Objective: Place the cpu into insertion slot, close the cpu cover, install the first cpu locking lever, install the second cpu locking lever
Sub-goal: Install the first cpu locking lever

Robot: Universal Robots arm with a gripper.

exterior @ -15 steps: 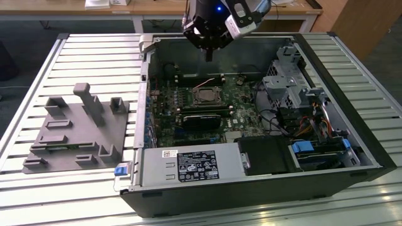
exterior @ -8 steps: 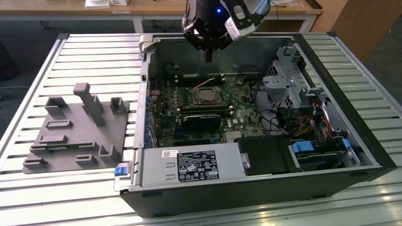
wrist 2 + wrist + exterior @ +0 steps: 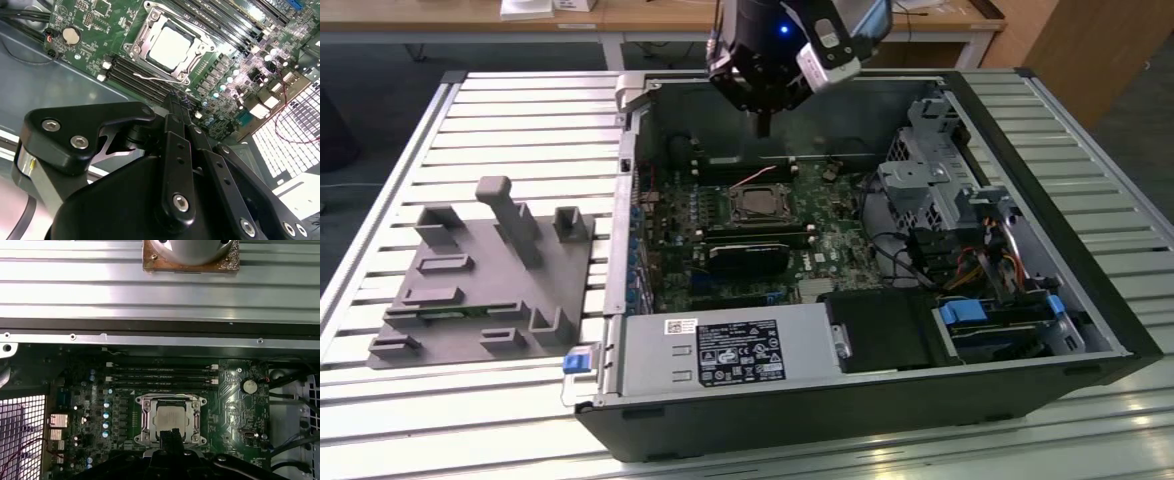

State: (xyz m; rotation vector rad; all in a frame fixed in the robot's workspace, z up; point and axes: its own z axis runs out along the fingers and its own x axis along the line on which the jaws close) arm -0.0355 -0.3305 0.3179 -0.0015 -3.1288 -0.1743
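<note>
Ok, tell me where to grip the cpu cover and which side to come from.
Take the cpu cover by one outer edge of its frame, coming from straight above. It looks to lie flat with the cpu filling its window, so the inner edge probably gives no purchase; choose an edge away from the memory slots.

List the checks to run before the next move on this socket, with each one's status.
1. cpu lies flat in the insertion slot: ok.
2. cpu cover is down around the cpu: ok.
3. Thin lever wire beside the socket is hooked under its catch: cannot tell.
4. Gripper is shut and empty: ok.
5. Gripper is raised clear of the motherboard, touching nothing: ok.
</note>
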